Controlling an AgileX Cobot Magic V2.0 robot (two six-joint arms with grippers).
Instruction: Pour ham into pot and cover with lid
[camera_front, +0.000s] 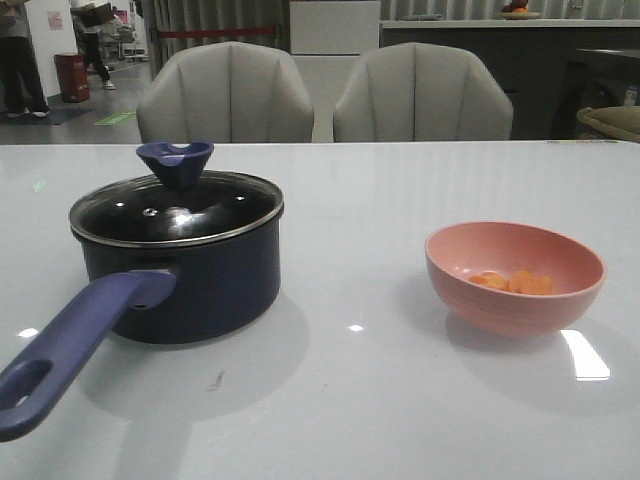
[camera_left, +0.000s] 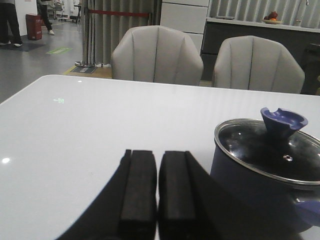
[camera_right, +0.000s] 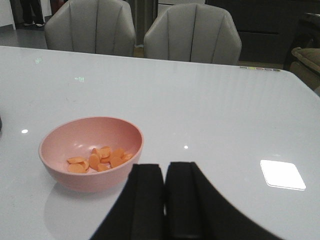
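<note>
The dark navy pot (camera_front: 200, 280) stands on the left of the white table (camera_front: 350, 400), its long purplish-blue handle (camera_front: 70, 345) reaching toward the near edge. The glass lid (camera_front: 175, 210) with a blue knob (camera_front: 175, 160) rests on top of it. A pink bowl (camera_front: 515, 280) on the right holds the ham (camera_front: 515, 283), a small heap of orange slices. In the left wrist view my left gripper (camera_left: 157, 155) is shut and empty, beside the pot (camera_left: 260, 185). In the right wrist view my right gripper (camera_right: 165, 167) is shut and empty, close beside the bowl (camera_right: 90, 155) with the ham (camera_right: 100, 159).
Two grey chairs (camera_front: 225, 95) (camera_front: 420, 95) stand behind the table's far edge. Neither arm shows in the front view.
</note>
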